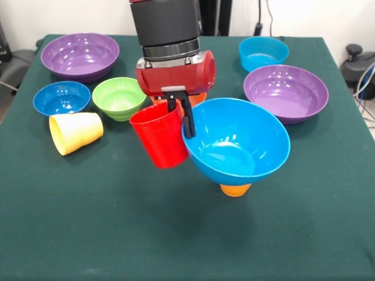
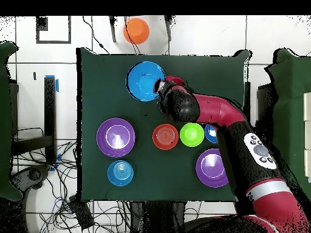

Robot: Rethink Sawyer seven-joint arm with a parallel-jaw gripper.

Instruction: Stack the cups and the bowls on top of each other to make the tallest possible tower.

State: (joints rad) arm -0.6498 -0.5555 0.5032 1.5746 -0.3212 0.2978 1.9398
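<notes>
1. Green cloth covers the table (image 1: 88,234) where I work. Front view: my gripper (image 1: 179,117) is clenched on the rim of the red cup (image 1: 159,140), one finger (image 1: 188,120) outside its wall, holding it tilted and touching the large blue bowl (image 1: 237,143).
2. That large blue bowl sits atop an orange base (image 1: 235,189).
3. Beyond the red cup from the large blue bowl: a green bowl (image 1: 119,97), a dark blue bowl (image 1: 61,97), and a yellow cup (image 1: 76,132) on its side.
4. Two purple bowls (image 1: 80,55) (image 1: 285,92) and a cyan bowl (image 1: 263,52) lie behind.
5. Overhead view: my arm (image 2: 218,118) reaches to the large blue bowl (image 2: 144,81); an orange bowl (image 2: 164,136) lies touching the green bowl (image 2: 192,134).
</notes>
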